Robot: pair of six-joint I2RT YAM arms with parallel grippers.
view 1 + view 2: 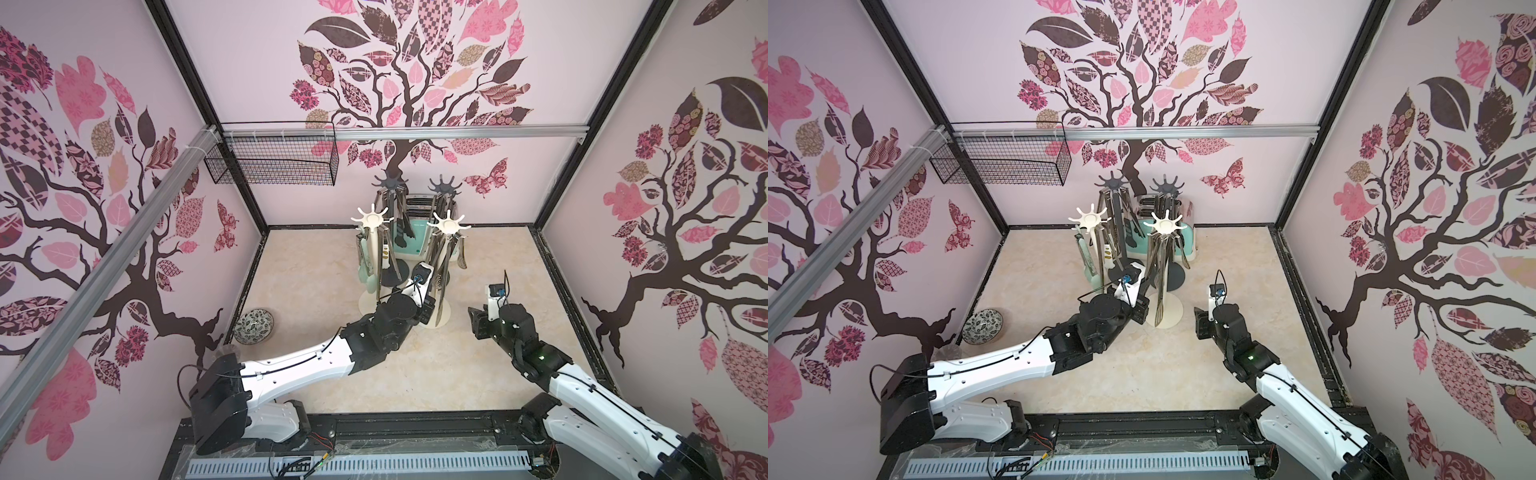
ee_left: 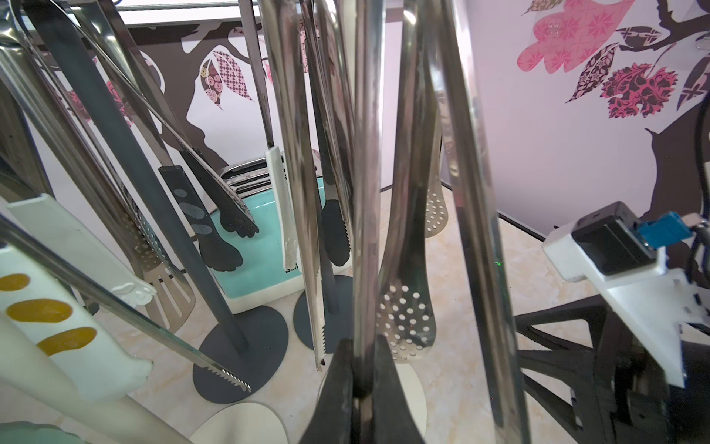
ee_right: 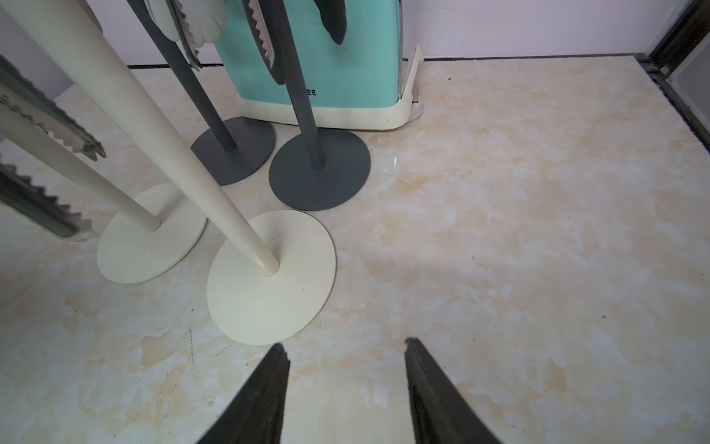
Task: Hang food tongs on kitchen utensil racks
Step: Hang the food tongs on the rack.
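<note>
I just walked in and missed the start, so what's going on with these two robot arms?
The left hand is shut on a long pair of steel tongs that seems to hang from the nearer cream rack. The right hand is open and empty, hovering over the table beside it. The other cream rack and both grey racks already hold tongs.

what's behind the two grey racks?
A mint-green toaster with a cream base, by the back wall. Hanging tongs cover much of its front; whatever lies behind it is hidden.
</note>
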